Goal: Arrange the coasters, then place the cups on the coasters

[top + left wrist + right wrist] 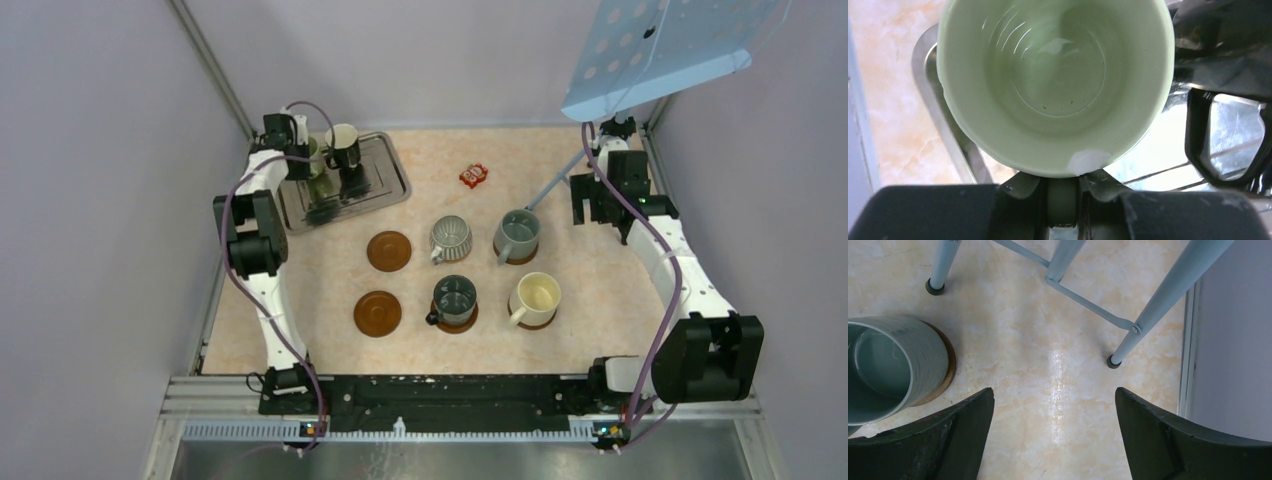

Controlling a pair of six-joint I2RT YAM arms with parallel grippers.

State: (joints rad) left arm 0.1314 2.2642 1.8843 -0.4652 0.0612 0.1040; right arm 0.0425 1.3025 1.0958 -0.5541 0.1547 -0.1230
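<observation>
The pale green cup [1053, 85] stands on the metal tray [385, 185] at the back left. My left gripper [1064, 182] is shut on its handle, at the near side of the cup [318, 158]. The black cup [345, 148] stands beside it on the tray. Two dark coasters [389, 251] [378, 313] lie bare. The dark grey-green [455, 300], cream [535, 298] and grey-blue [517, 236] cups sit on coasters. A ribbed grey cup [450, 238] stands among them, its base hidden. My right gripper [1054, 400] hangs open over bare table, right of the grey-blue cup [883, 370].
A small red packet [473, 176] lies at the back middle. A pale blue stand has thin legs [1128, 335] and a perforated top [670, 45] at the back right, close to my right gripper [590, 205]. Walls close in on both sides.
</observation>
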